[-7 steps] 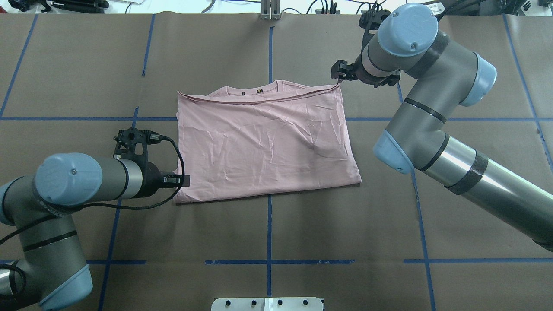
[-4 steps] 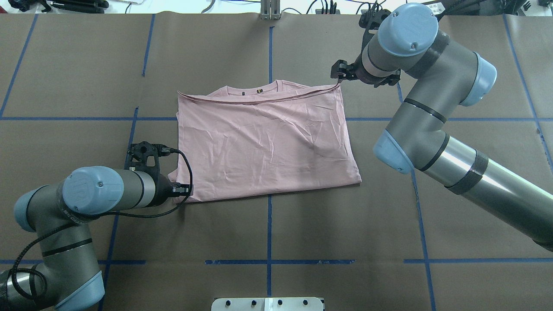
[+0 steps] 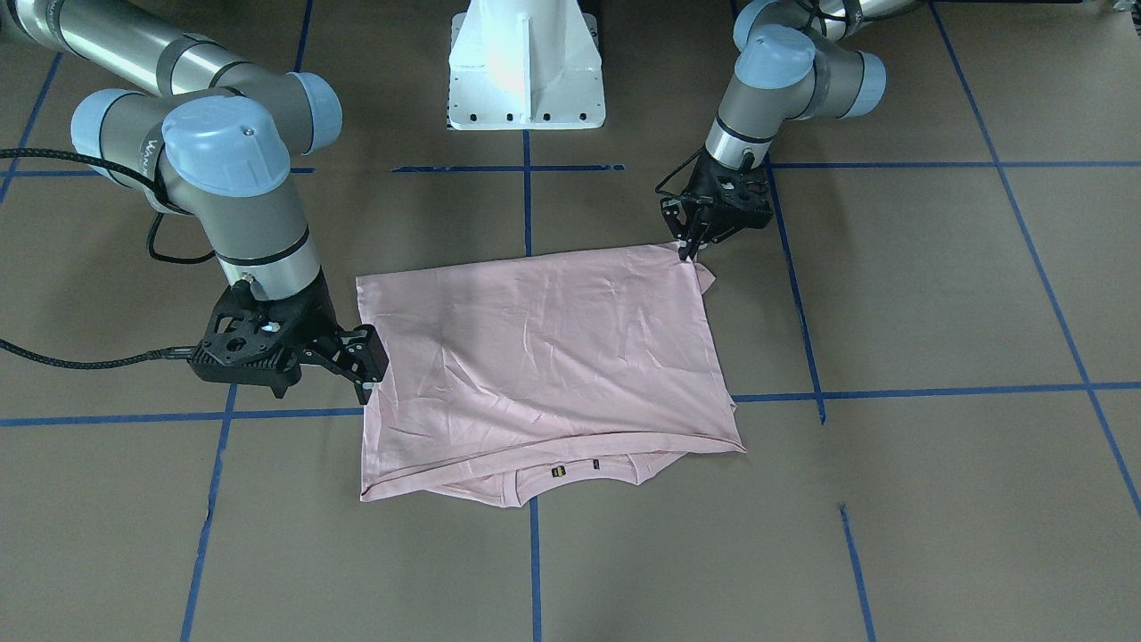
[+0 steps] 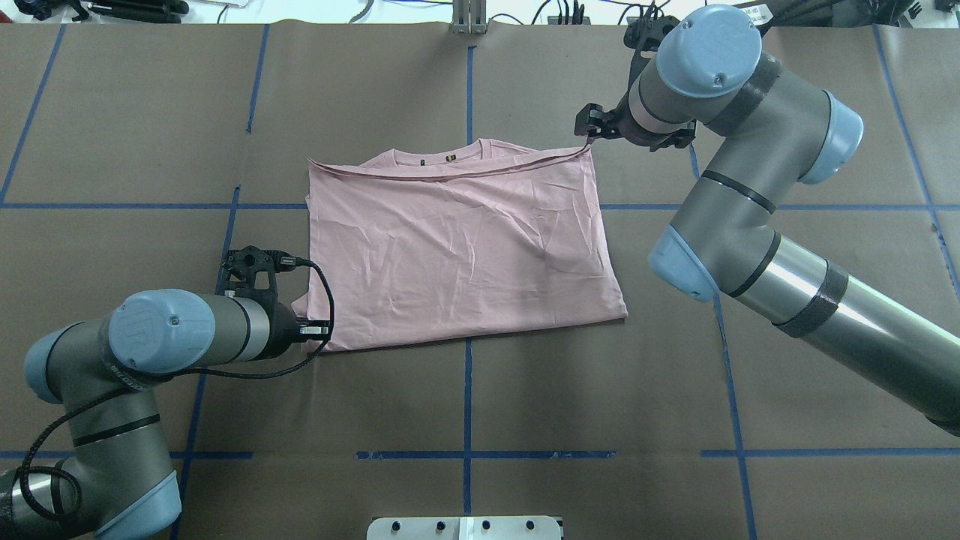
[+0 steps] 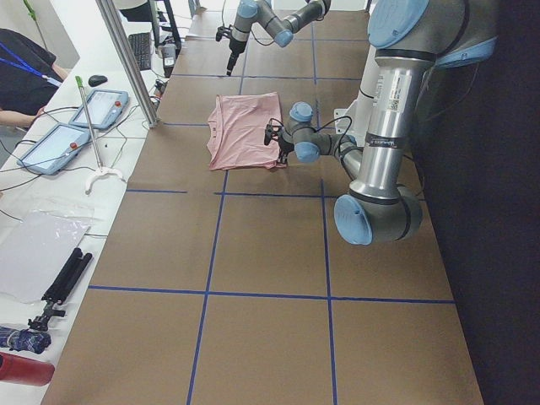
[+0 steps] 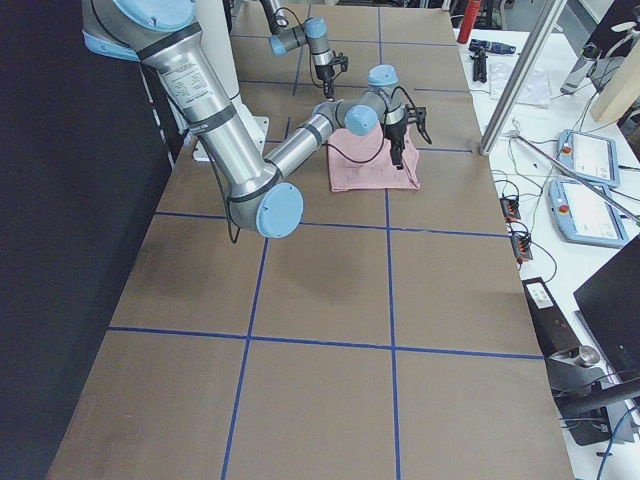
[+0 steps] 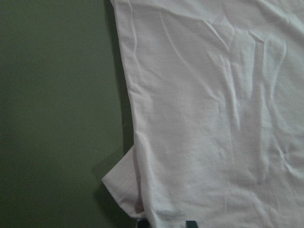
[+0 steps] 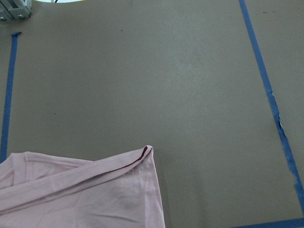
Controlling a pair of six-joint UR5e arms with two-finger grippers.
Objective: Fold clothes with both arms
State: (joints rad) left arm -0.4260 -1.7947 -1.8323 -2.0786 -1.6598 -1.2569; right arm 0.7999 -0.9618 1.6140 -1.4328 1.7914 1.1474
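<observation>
The pale pink T-shirt (image 4: 457, 247) lies folded mid-surface, collar toward the far edge. The brown paper surface (image 4: 600, 405) carries blue tape lines. The left end effector (image 4: 319, 328) is closing on the shirt's near-left corner; the right end effector (image 4: 586, 126) stands spread beside the far-right corner. The front view shows the white pedestal (image 3: 526, 62).

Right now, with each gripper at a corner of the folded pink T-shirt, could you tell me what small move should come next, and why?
Probably finish closing the left gripper on its corner. The left gripper sits on the T-shirt's near-left corner and the right gripper at its far-right corner, but the shirt lies flat on the table.
</observation>
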